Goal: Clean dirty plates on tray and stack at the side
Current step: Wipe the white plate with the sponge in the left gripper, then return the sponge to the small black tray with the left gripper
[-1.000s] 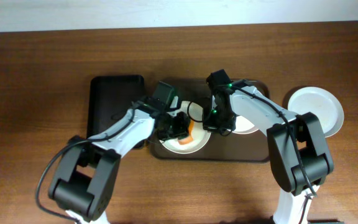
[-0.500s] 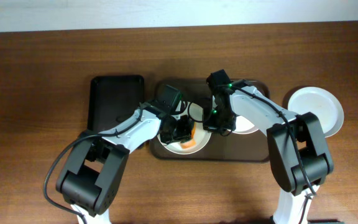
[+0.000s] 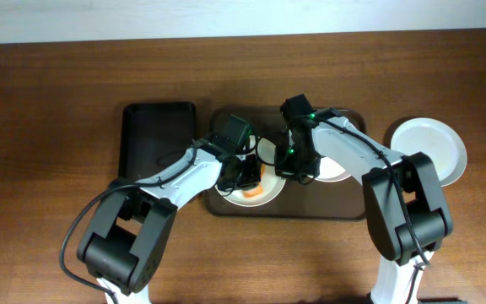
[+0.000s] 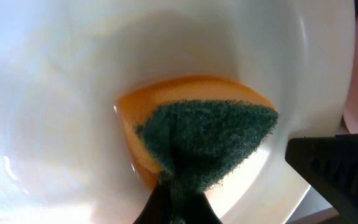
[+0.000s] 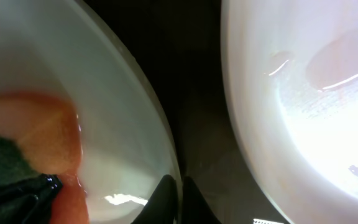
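Note:
A pale plate (image 3: 264,199) lies at the left of the dark-brown tray (image 3: 310,208). My left gripper (image 3: 243,173) is shut on an orange sponge with a green pad (image 4: 210,137) and presses it onto the plate's inside (image 4: 61,93); its fingers (image 4: 176,208) show at the bottom of the left wrist view. My right gripper (image 3: 297,169) is shut on that plate's right rim (image 5: 166,149), its fingertips (image 5: 180,196) pinching the edge. A second white plate (image 3: 334,167) lies on the tray's right side, with faint marks (image 5: 303,112).
A white plate (image 3: 433,145) lies on the table to the right of the tray. A smaller black tray (image 3: 157,135) stands to the left. The dark tray floor (image 5: 197,93) shows between the two plates.
My left gripper has slid the sponge a little to the right across the plate. The right gripper has stayed on the rim.

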Robot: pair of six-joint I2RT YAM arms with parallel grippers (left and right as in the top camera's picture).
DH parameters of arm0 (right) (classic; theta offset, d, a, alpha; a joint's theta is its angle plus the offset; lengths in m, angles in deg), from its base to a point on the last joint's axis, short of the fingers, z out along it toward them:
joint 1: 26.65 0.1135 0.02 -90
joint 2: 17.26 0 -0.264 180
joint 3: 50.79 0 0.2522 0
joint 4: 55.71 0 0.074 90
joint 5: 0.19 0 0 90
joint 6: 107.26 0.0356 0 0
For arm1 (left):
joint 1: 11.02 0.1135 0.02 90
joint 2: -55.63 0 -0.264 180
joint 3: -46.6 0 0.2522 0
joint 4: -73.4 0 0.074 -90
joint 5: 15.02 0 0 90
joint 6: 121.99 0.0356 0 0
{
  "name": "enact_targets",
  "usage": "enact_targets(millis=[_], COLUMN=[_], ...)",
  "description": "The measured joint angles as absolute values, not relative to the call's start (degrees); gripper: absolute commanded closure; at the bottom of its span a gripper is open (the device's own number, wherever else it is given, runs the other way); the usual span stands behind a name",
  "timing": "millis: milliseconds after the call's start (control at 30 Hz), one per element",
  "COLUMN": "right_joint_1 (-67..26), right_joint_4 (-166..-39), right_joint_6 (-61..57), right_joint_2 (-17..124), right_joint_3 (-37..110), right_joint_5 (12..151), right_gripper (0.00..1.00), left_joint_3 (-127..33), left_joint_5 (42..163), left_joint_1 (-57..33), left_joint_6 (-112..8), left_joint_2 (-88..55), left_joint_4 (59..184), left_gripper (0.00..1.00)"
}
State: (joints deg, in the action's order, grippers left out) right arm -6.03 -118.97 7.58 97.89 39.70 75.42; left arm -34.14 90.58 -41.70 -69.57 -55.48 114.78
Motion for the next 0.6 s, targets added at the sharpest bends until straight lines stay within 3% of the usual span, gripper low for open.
enact_targets(millis=[233,300,600], right_joint_1=[-6.0,-6.0,-6.0], right_joint_4=[-119.0,-119.0,-119.5], right_joint_6=[7.6,7.6,7.3], right_joint_2=[97.9,97.9,97.9], right_joint_3=[39.7,39.7,39.7], right_joint_5=[75.4,75.4,75.9], right_gripper=[0.93,0.83,0.80], left_joint_3=[-34.2,-34.1,-33.5], left_joint_5=[87.4,84.8,77.0], left_joint_1=[-38.6,-38.0,-36.9], left_joint_6=[-69.5,-69.1,-65.8], left_joint_2=[-54.7,-54.0,-42.8], left_joint_4=[114.7,114.9,119.6], left_gripper=[1.00,1.00,1.00])
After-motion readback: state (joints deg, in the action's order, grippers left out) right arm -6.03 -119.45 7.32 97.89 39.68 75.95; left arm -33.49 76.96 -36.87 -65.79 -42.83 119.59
